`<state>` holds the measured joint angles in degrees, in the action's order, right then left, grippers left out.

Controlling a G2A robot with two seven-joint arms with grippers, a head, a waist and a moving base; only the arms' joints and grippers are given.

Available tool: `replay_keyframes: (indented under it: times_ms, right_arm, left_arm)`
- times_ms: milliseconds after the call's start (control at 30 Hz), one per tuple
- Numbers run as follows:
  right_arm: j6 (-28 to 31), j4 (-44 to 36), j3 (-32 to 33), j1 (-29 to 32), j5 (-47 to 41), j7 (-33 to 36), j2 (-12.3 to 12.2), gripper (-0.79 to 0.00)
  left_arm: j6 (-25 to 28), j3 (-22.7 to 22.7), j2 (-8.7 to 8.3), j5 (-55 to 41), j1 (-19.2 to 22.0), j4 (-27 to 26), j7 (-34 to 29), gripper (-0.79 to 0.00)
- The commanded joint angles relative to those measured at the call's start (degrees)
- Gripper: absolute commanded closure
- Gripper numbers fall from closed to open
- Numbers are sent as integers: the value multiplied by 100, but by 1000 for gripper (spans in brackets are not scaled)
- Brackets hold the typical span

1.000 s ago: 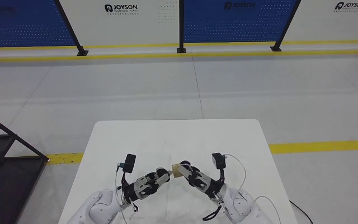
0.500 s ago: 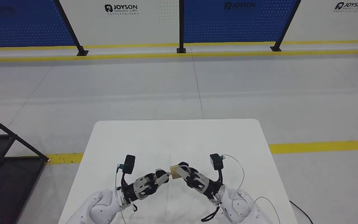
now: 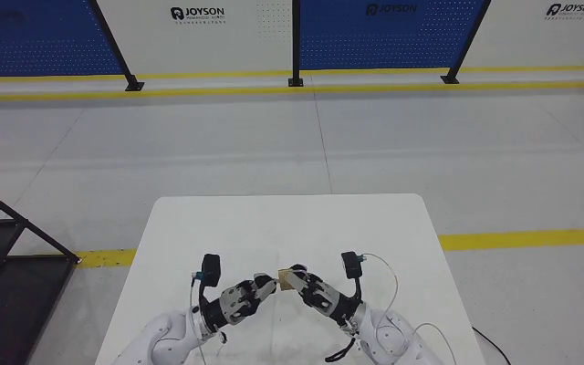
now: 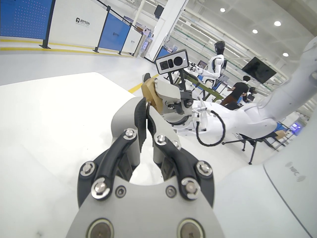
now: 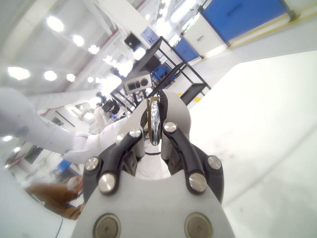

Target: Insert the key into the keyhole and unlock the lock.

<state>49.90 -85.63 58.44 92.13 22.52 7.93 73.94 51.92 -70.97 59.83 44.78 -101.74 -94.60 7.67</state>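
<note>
Left pincer [image 4: 146, 107]: clenched on the key [image 4: 148, 104], its tip at the lock [image 4: 148, 91].
Right pincer [image 5: 157, 102]: grasping the lock above the surface [image 3: 274, 228].
Risk: I fear slight misalignment could twist the key loose.

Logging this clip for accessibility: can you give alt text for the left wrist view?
The left gripper, shut on the key, holds it up against the brass lock gripped by the right gripper, above the white table. Whether the key is inserted cannot be told.
</note>
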Motion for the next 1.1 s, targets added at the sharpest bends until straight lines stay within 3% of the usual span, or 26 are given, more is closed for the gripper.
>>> replay_keyframes:
  times_ms: [0,233,667,1067]
  right_arm:
    - [-21,-9,-3,4,7,-15,-5,0]
    - [-75,-32,-11,18,-11,-47,-26,0]
    - [-131,-45,-26,-2,-110,-44,-64,0]
    - [-186,-44,-58,-23,-226,0,-94,0]
  left_arm:
    - [-148,-19,12,303,-47,-55,211,0]
    - [-783,-24,51,1384,-199,-224,951,0]
    - [-1495,37,60,3014,-330,-300,2148,0]
    - [-2479,90,51,4145,-452,-345,2841,0]
